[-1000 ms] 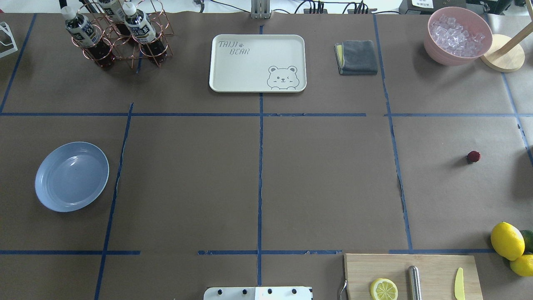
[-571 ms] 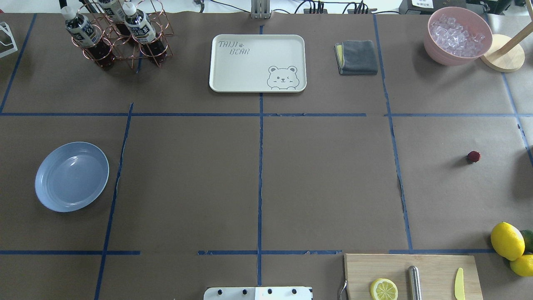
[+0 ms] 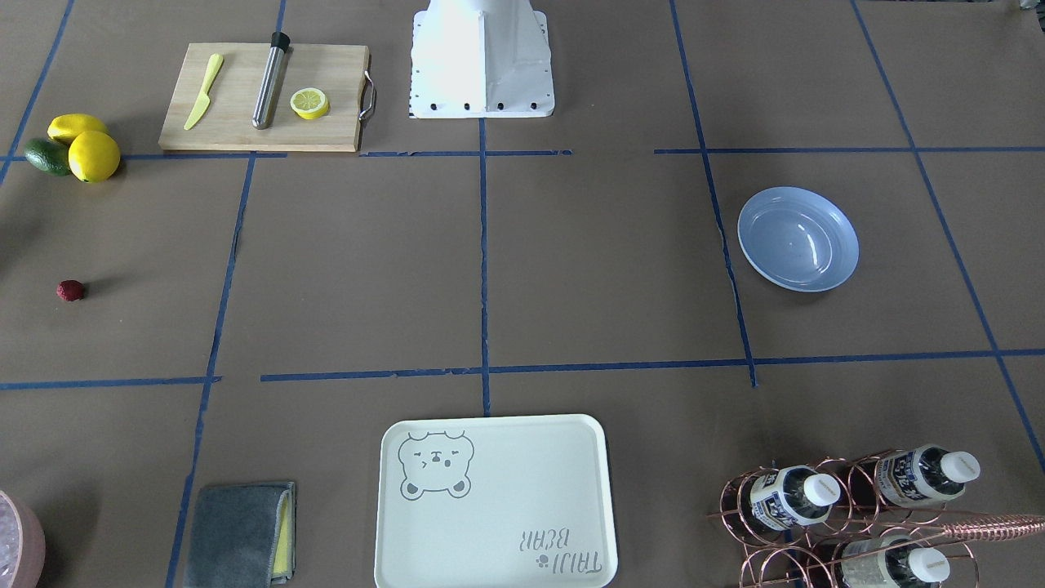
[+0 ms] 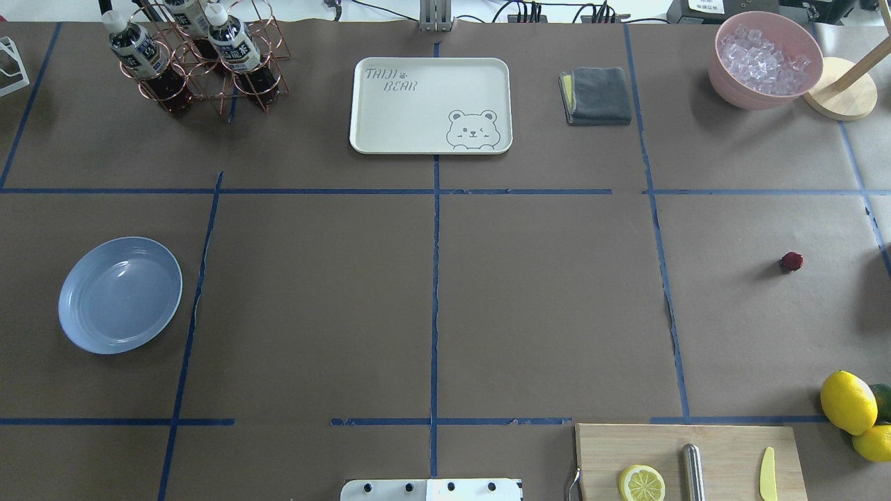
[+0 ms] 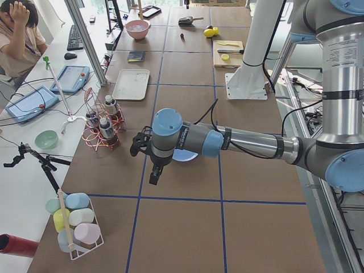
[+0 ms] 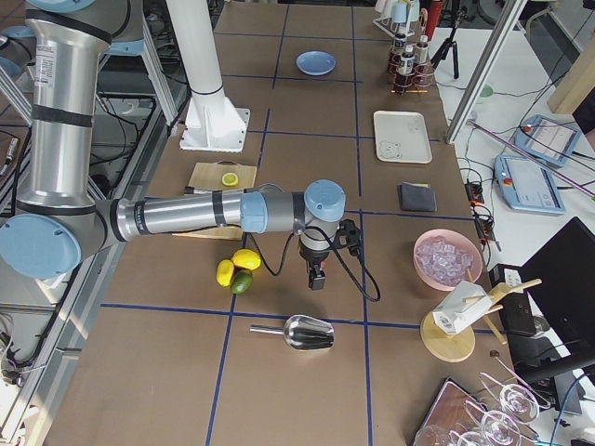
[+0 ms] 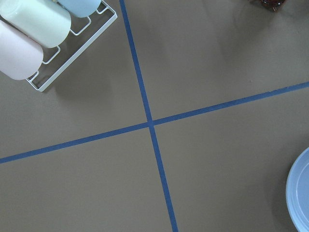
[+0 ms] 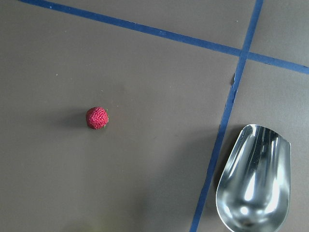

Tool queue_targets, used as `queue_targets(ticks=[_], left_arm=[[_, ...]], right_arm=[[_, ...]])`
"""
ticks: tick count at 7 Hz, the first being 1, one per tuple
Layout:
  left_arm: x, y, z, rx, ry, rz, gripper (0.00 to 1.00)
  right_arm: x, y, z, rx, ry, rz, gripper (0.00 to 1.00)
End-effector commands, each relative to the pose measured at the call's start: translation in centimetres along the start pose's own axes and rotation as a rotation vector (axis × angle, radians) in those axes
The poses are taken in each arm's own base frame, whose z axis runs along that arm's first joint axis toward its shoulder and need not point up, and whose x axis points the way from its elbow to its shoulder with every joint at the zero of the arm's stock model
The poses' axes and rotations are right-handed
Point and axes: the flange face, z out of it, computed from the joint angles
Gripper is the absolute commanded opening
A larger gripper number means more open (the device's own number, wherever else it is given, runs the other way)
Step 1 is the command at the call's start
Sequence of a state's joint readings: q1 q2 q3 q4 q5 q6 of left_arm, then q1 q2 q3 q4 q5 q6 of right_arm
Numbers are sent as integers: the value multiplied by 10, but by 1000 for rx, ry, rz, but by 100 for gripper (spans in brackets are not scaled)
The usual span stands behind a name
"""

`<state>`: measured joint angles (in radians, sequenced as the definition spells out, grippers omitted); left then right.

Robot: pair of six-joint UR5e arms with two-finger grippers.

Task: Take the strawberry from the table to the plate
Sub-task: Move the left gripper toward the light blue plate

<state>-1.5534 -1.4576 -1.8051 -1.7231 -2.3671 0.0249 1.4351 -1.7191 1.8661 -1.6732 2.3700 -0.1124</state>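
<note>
two arms are out over the table (image 4: 543, 299), and we have the strawberry (image 4: 791, 261) far over on the robot's right side. it rests by itself on the brown paper, further from the robot than the whole lemons (image 4: 848, 402) and the cutting board (image 4: 724, 445). through the right wrist camera we see it left of centre, dark red and bumpy. a shiny metal scoop (image 8: 253, 186) lies at the lower right of that view, across a blue tape line from the berry.

the plate (image 4: 120, 295) is way over on the left side, well apart from the strawberry.

now the right gripper (image 6: 316, 279): it hangs pointing down from the near arm in the right side view, close to the lemons. only that side view shows it, so we cannot tell whether its fingers are apart or together.

as for the left gripper (image 5: 154, 173), it hangs just beside the plate in the left side view, and it is open. its wrist camera gives us a tape crossing, the plate's rim at the right edge, and a white wire rack of pastel cups (image 7: 43, 29) at the top left.
</note>
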Motion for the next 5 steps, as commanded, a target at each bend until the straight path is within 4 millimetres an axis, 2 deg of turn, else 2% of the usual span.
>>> queue_targets(ticks=[1, 2, 3, 4, 5], left_arm=[[52, -2, 61, -100, 154, 67, 100], [81, -3, 88, -130, 175, 100, 100], [84, 1, 113, -111, 191, 95, 100], [114, 6, 164, -169, 224, 40, 100], [124, 8, 177, -166, 238, -33, 100]], right_arm=[[-1, -4, 3, -1, -26, 1, 100], [-2, -5, 3, 1, -40, 1, 100], [-3, -4, 3, 0, -48, 2, 100], [-2, -5, 4, 0, -54, 5, 100], [-4, -4, 4, 2, -75, 5, 100]])
